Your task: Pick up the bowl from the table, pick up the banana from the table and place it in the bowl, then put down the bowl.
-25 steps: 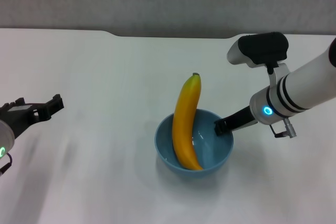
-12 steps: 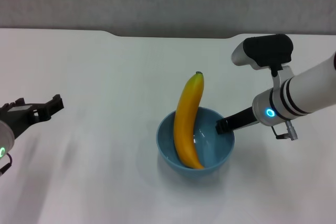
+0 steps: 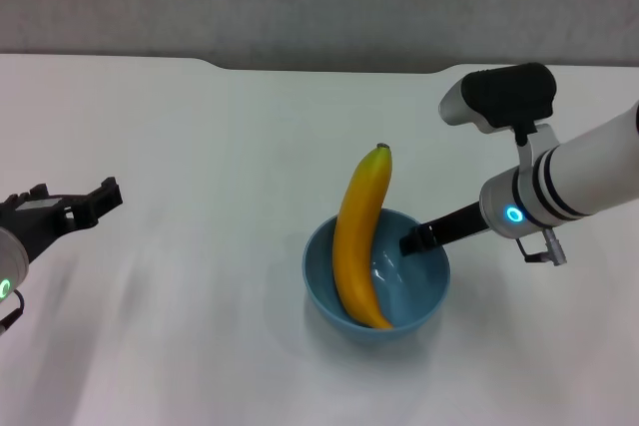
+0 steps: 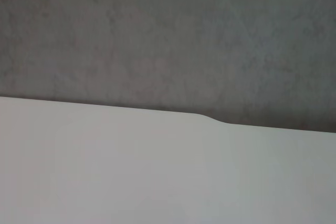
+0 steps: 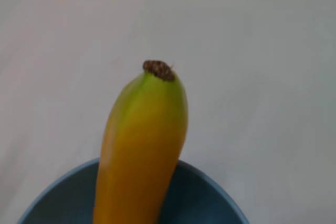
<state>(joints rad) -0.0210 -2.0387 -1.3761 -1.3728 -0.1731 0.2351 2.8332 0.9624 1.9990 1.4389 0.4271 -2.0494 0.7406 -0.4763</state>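
Observation:
The light-blue bowl (image 3: 423, 296) sits on the white table (image 3: 200, 127) right of centre. The yellow banana (image 3: 357, 236) stands in it, its lower end on the bowl's floor and its green stem tip leaning over the far rim. My right gripper (image 3: 411, 241) is at the bowl's right side. One dark finger (image 3: 424, 234) reaches over the rim into the bowl, clear of the wall; the other finger is hidden. The right wrist view shows the banana (image 5: 144, 145) and the bowl's rim (image 5: 210, 192) close up. My left gripper (image 3: 75, 207) is open and empty at the far left.
The table's far edge has a shallow notch (image 3: 329, 69), which also shows in the left wrist view (image 4: 220, 121). A grey wall lies behind it. The right arm's white forearm (image 3: 579, 182) hangs over the table's right side.
The bowl with the banana has shifted slightly right and nearer. The right finger's tip now sits farther inside the rim. The left arm has not moved.

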